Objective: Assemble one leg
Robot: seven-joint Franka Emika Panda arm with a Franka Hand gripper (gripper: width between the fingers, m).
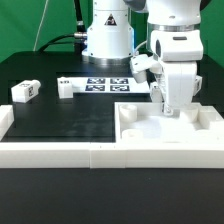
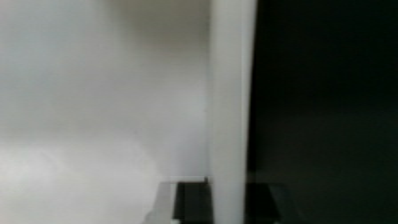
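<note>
A leg (image 1: 25, 91), a small white block with a tag on one face, lies on the black table at the exterior view's left. A second small white block (image 1: 66, 86) lies beside the marker board. My gripper (image 1: 172, 108) points straight down at the exterior view's right, far from both, over the large white recessed panel (image 1: 165, 128). In the wrist view the gripper (image 2: 228, 202) has its dark fingers (image 2: 192, 203) on either side of the panel's upright white wall (image 2: 231, 90), touching it. No leg shows in the wrist view.
The marker board (image 1: 105, 84) lies at the back middle, in front of the arm's base (image 1: 106, 40). A low white fence (image 1: 55, 152) runs along the table's front and turns up at the exterior view's left (image 1: 5, 118). The panel sits against it at the front right.
</note>
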